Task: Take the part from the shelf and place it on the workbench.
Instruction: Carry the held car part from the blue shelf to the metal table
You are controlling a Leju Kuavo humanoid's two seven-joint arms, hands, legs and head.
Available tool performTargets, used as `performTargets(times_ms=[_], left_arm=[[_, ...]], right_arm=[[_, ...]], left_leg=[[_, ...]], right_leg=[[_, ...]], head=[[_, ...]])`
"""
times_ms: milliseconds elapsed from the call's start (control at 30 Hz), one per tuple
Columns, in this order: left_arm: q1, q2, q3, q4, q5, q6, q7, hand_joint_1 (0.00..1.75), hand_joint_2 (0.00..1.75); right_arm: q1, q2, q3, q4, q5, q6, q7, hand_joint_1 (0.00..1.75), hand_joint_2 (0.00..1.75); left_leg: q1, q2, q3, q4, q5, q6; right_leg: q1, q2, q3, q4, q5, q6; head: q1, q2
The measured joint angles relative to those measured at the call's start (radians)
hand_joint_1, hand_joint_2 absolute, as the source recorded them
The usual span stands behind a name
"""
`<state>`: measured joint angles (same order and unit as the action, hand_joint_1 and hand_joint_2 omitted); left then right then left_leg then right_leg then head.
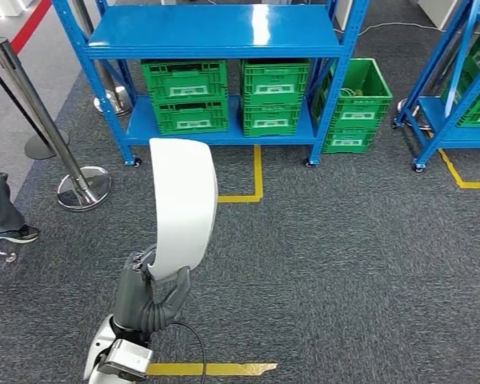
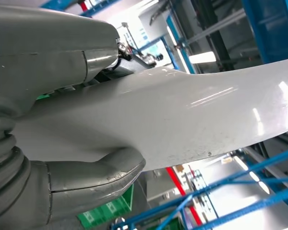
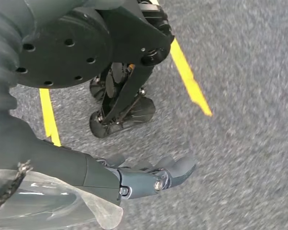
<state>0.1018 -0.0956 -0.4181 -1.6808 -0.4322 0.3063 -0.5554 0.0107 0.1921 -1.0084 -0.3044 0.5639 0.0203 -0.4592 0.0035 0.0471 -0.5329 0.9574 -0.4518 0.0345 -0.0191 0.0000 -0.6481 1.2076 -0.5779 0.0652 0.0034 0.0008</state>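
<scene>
Head view: a curved, glossy white panel-shaped part (image 1: 183, 206) is being held upright by the left hand (image 1: 146, 294), low in the picture, above dark grey carpet (image 1: 346, 264). The part's lower edge is being pinched between the thick grey thumb (image 1: 172, 294) and the darker fingers (image 1: 138, 266). The part is being kept off the floor and well apart from the blue metal shelf rack (image 1: 219, 36) standing beyond it.

On the rack's lower level, ribbed green plastic crates (image 1: 188, 96) are being stored in two stacks, each crate bearing a pale label whose writing is too small to be read. Another green crate (image 1: 358, 100) is being kept on the floor just beside the rack, and a second blue rack (image 1: 461, 88) with green crates is standing at the right. Yellow tape lines (image 1: 256, 180) are marked on the carpet. A chrome barrier post with a round base (image 1: 74, 180) is standing at the left, and a person's dark shoe (image 1: 11, 234) is seen at the left edge.

In the left wrist view, the white part (image 2: 178, 115) is being clamped by the grey thumb (image 2: 99, 179) pressed against its smooth face.

In the right wrist view, the right hand (image 3: 146, 177) is being held over the carpet with its fingers stretched out side by side and nothing gripped.
</scene>
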Motion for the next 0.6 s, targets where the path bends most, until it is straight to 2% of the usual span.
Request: performTargets(times_ms=[67,100,133,200,233,267,300,367,400,433,467,500,533,600], left_arm=[[0.0,0.0,0.0,0.0,0.0,-0.002,-0.001,1.75,1.75],[0.0,0.0,0.001,0.0,0.0,-0.004,-0.001,1.75,1.75],[0.0,0.0,0.001,0.0,0.0,-0.006,-0.002,1.75,1.75],[-0.001,0.0,0.0,0.0,0.0,-0.011,-0.004,1.75,1.75],[-0.001,0.0,0.0,0.0,0.001,-0.013,-0.005,1.75,1.75],[-0.001,0.0,0.0,0.0,0.001,-0.015,-0.007,1.75,1.75],[-0.001,0.001,0.0,0.0,0.002,-0.017,-0.009,1.75,1.75],[0.001,0.002,0.0,0.0,0.003,-0.02,-0.012,1.75,1.75],[0.003,0.003,0.0,0.0,0.004,-0.021,-0.014,1.75,1.75],[0.004,0.004,0.0,0.0,0.006,-0.023,-0.016,1.75,1.75],[0.005,0.005,0.0,0.0,0.008,-0.025,-0.017,1.75,1.75],[0.005,0.006,0.0,0.0,0.01,-0.027,-0.018,1.75,1.75],[0.005,0.006,0.0,0.0,0.011,-0.029,-0.019,1.75,1.75],[0.005,0.006,0.0,-0.001,0.012,-0.031,-0.021,1.75,1.75]], right_arm=[[-0.001,-0.002,-0.003,0.0,0.004,0.0,-0.001,0.0,1.75],[-0.003,-0.003,-0.004,0.001,0.006,0.0,-0.001,0.0,1.75],[-0.005,-0.003,-0.005,0.001,0.008,0.0,-0.001,0.0,1.75],[-0.006,-0.004,-0.008,0.004,0.014,0.0,-0.002,0.0,1.75],[-0.006,-0.005,-0.009,0.005,0.016,0.0,-0.003,0.0,1.75],[-0.005,-0.005,-0.011,0.006,0.018,0.0,-0.003,0.0,1.75],[-0.006,-0.005,-0.012,0.007,0.02,0.0,-0.003,0.0,1.75],[-0.008,-0.006,-0.016,0.008,0.024,0.0,-0.004,0.0,1.75],[-0.009,-0.006,-0.018,0.008,0.027,0.0,-0.004,0.0,1.75],[-0.008,-0.006,-0.019,0.009,0.029,0.0,-0.005,0.0,1.75],[-0.008,-0.006,-0.021,0.009,0.032,0.0,-0.005,0.0,1.75],[-0.008,-0.006,-0.023,0.009,0.034,0.0,-0.005,0.0,1.75],[-0.008,-0.006,-0.026,0.01,0.036,0.0,-0.005,0.0,1.75],[-0.01,-0.005,-0.029,0.012,0.039,0.0,-0.005,0.0,1.75]], left_leg=[[0.0,0.017,-0.011,0.015,-0.002,-0.008],[-0.002,0.023,-0.015,0.024,-0.004,-0.015],[-0.003,0.028,-0.017,0.03,-0.005,-0.021],[-0.004,0.037,-0.018,0.034,-0.003,-0.033],[-0.002,0.036,-0.019,0.036,-0.004,-0.039],[0.0,0.025,-0.022,0.046,-0.015,-0.045],[0.003,0.008,-0.032,0.074,-0.04,-0.05],[0.005,-0.028,-0.076,0.19,-0.116,-0.058],[0.005,-0.035,-0.102,0.26,-0.149,-0.058],[0.005,-0.037,-0.12,0.31,-0.166,-0.057],[0.005,-0.039,-0.123,0.326,-0.163,-0.054],[0.004,-0.042,-0.109,0.301,-0.141,-0.049],[0.003,-0.05,-0.079,0.242,-0.105,-0.04],[0.0,-0.097,-0.016,0.11,-0.045,-0.018]], right_leg=[[-0.002,-0.029,0.088,-0.142,0.048,0.005],[-0.002,-0.04,0.119,-0.196,0.06,0.0],[0.0,-0.047,0.131,-0.222,0.062,-0.008],[0.003,-0.036,0.124,-0.223,0.064,-0.03],[0.003,-0.03,0.124,-0.223,0.067,-0.039],[0.002,-0.025,0.124,-0.223,0.071,-0.048],[0.001,-0.019,0.124,-0.224,0.077,-0.055],[0.001,-0.004,0.118,-0.225,0.086,-0.065],[0.002,0.005,0.113,-0.224,0.089,-0.067],[0.004,0.015,0.109,-0.223,0.092,-0.068],[0.006,0.026,0.107,-0.223,0.094,-0.068],[0.008,0.037,0.106,-0.223,0.096,-0.068],[0.01,0.049,0.106,-0.222,0.097,-0.067],[0.012,0.071,0.101,-0.221,0.101,-0.063]], head=[[0.001,0.0],[0.0,0.0],[-0.001,0.0],[-0.004,0.0],[-0.004,0.0],[-0.004,0.0],[-0.005,0.0],[-0.008,0.0],[-0.008,0.0],[-0.008,0.0],[-0.008,0.0],[-0.008,0.0],[-0.008,0.0],[-0.006,0.0]])
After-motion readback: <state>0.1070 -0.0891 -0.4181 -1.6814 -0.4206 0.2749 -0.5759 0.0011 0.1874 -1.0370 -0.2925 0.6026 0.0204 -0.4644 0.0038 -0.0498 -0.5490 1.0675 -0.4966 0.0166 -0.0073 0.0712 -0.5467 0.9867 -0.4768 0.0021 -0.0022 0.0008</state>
